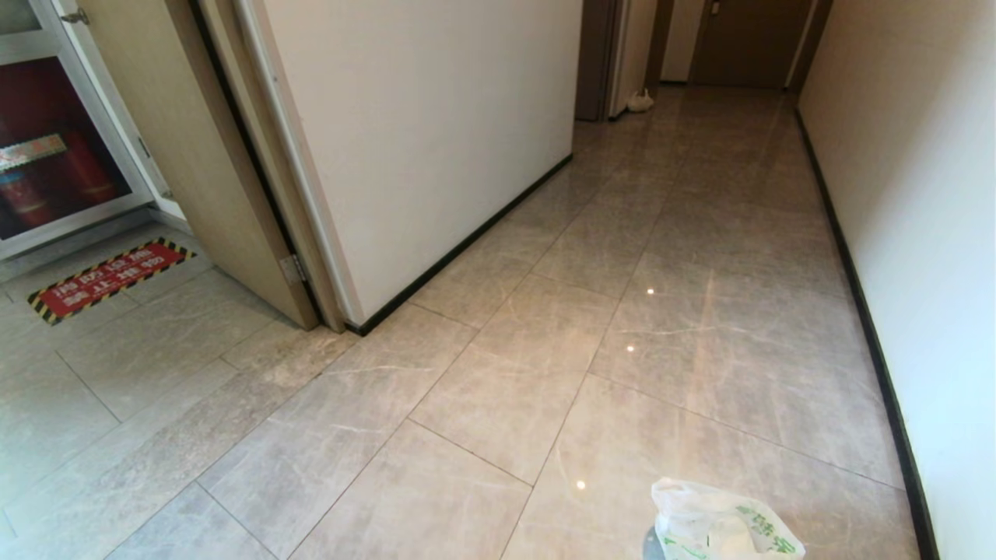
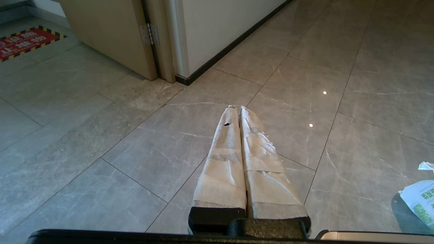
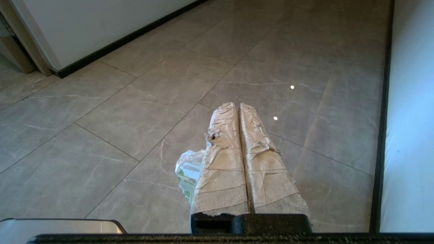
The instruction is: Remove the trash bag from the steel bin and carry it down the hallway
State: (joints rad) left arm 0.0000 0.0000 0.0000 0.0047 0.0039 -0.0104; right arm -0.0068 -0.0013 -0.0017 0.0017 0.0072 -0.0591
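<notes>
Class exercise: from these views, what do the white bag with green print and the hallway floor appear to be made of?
The crinkly white green-printed trash bag looks like thin plastic film: it is wrinkled and slightly translucent. The glossy beige-grey hallway floor looks like polished marble-look tile, probably ceramic or stone: veining, straight joints and mirrored ceiling lights show.

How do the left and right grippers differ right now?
The left gripper is shut on nothing; the right gripper is shut with the trash bag bunched beside its fingers, not pinched. The left gripper's wrap looks smoother, the right gripper's more crinkled. Both are wrapped in pale tape.
</notes>
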